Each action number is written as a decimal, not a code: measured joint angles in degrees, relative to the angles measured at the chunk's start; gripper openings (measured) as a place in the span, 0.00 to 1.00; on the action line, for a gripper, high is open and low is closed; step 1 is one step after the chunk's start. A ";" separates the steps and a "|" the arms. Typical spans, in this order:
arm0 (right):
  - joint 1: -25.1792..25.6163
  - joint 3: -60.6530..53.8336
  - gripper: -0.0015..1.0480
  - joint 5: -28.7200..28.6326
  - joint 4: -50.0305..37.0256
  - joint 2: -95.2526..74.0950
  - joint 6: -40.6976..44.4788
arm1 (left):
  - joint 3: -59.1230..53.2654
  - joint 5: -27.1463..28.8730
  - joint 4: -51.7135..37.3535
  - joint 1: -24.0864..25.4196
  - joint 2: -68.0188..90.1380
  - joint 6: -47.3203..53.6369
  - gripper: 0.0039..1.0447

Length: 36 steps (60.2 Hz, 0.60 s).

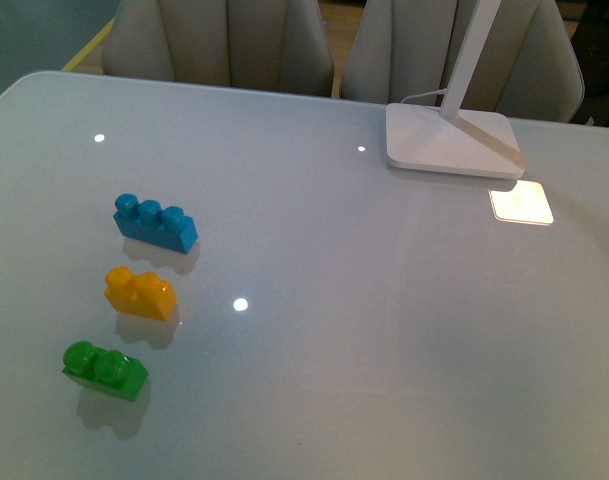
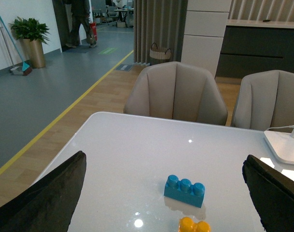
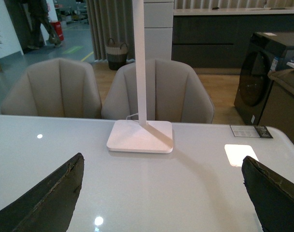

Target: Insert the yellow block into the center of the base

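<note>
No text, brand or number is coming through clearly enough to read in any view. A small dark printed card (image 3: 250, 131) is lying on the table (image 3: 185, 183) near the lamp foot (image 3: 140, 137), by the table's far edge, but its print is showing too small to make out. Well beyond the lamp foot, a green marking (image 3: 75, 49) is showing on the floor (image 3: 84, 36). Whether it is carrying words cannot be told.
</note>
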<state>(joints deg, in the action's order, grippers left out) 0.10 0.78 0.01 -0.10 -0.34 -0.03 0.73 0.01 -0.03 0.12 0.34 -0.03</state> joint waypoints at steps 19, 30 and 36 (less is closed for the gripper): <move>0.00 0.00 0.92 0.00 0.00 0.02 0.00 | 0.00 0.00 0.00 0.00 0.00 0.00 0.93; 0.00 0.00 0.92 0.02 0.00 0.00 0.00 | 0.00 0.00 0.00 0.00 0.00 0.00 0.93; 0.00 0.00 0.92 0.02 0.00 0.00 0.00 | 0.00 0.00 0.00 0.00 0.00 0.00 0.93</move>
<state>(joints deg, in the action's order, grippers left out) 0.10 0.78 0.03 -0.10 -0.34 -0.03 0.73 0.01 -0.03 0.12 0.34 -0.03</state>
